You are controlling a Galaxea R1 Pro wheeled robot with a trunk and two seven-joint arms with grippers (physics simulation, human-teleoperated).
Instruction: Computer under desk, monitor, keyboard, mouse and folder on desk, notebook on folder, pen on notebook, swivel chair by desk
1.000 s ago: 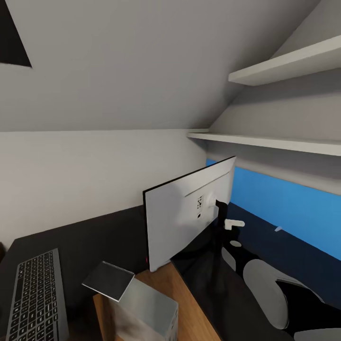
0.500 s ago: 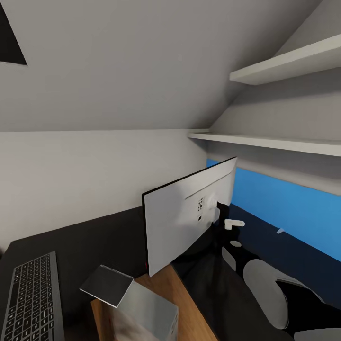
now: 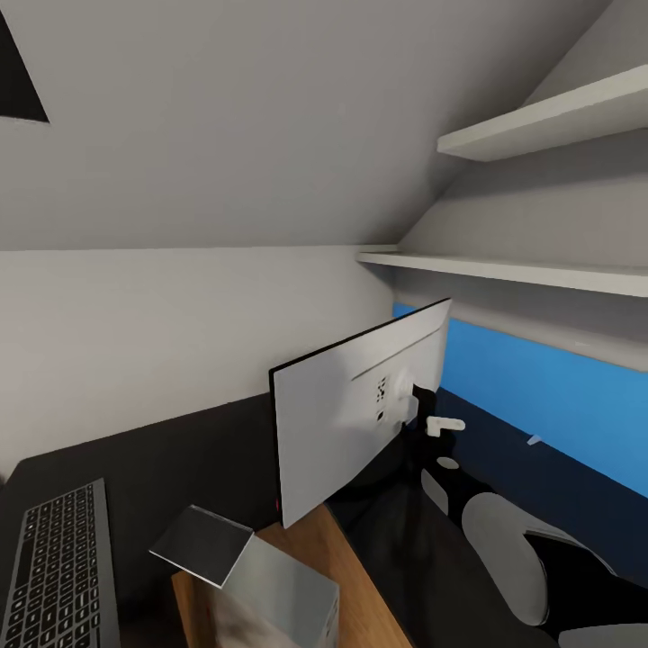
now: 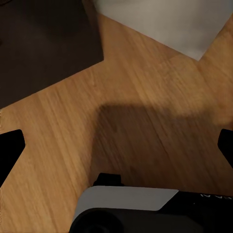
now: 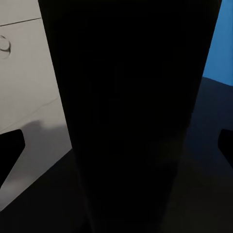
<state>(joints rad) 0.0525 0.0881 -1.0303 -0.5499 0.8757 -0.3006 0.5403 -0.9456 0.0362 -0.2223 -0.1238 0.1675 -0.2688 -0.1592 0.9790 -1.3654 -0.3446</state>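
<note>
The monitor [image 3: 360, 405] stands on the black desk [image 3: 162, 459] with its white back toward me. My right arm reaches behind it, and my right gripper [image 3: 430, 430] sits at its slim black stand [image 5: 126, 116]. In the right wrist view the stand rises between the two spread fingers, so my right gripper [image 5: 116, 145] is open. The keyboard [image 3: 54, 567] lies at the desk's near left. A thin grey notebook [image 3: 202, 544] rests at the desk's edge, over the light-grey computer [image 3: 279, 598]. A small white pen [image 3: 533, 439] lies by the blue panel. My left gripper [image 4: 116, 145] hangs open over wooden floor.
White shelves [image 3: 540, 121] and a sloped ceiling close in above the desk on the right. The blue back panel [image 3: 558, 396] runs behind the monitor. The wooden floor [image 3: 315, 558] shows between the desk's two wings, beside the computer.
The whole picture has shifted slightly, so the camera moved; keyboard and notebook sit a little lower and further left in it. Nothing was taken hold of or let go.
</note>
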